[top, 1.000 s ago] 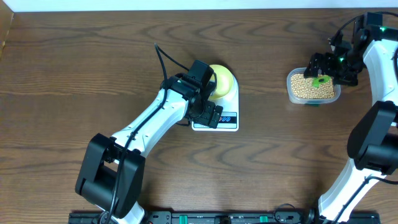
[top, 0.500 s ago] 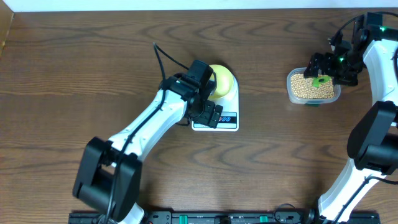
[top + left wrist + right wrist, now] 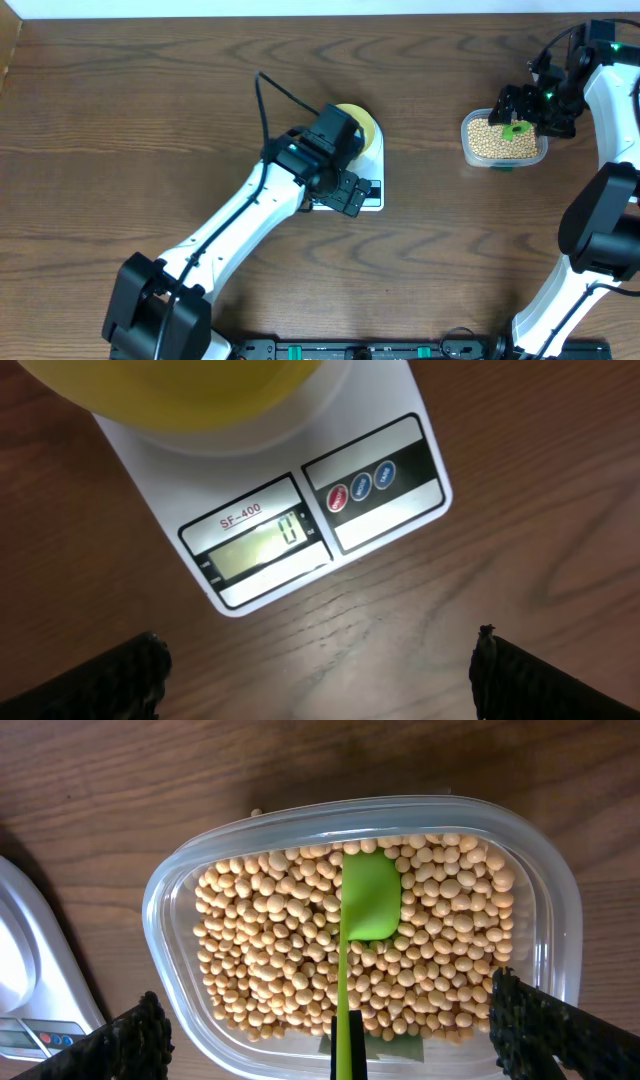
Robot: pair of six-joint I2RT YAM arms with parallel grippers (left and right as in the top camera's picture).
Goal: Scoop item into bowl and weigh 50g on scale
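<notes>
The pale-yellow bowl (image 3: 364, 120) sits on the white scale (image 3: 376, 160), partly hidden by my left arm. In the left wrist view the bowl (image 3: 190, 390) fills the top edge, and the scale (image 3: 300, 510) shows its display reading 0 and coloured buttons. My left gripper (image 3: 350, 192) (image 3: 320, 680) is open and empty, above the scale's display end. Tan beans (image 3: 270, 940) (image 3: 490, 140) fill a clear tub (image 3: 160, 920). A green scoop (image 3: 370, 900) (image 3: 515, 128) lies on the beans. My right gripper (image 3: 527, 116) (image 3: 330, 1040) is over the tub, its jaws wide apart on either side of the scoop's handle.
The scale's corner (image 3: 25, 970) shows at the left of the right wrist view. A black cable (image 3: 275, 88) arches over my left arm. The table's far edge (image 3: 300, 14) runs along the top.
My left arm has risen a little, the gripper still over the scale's display end. The right arm, scoop and tub have not moved.
</notes>
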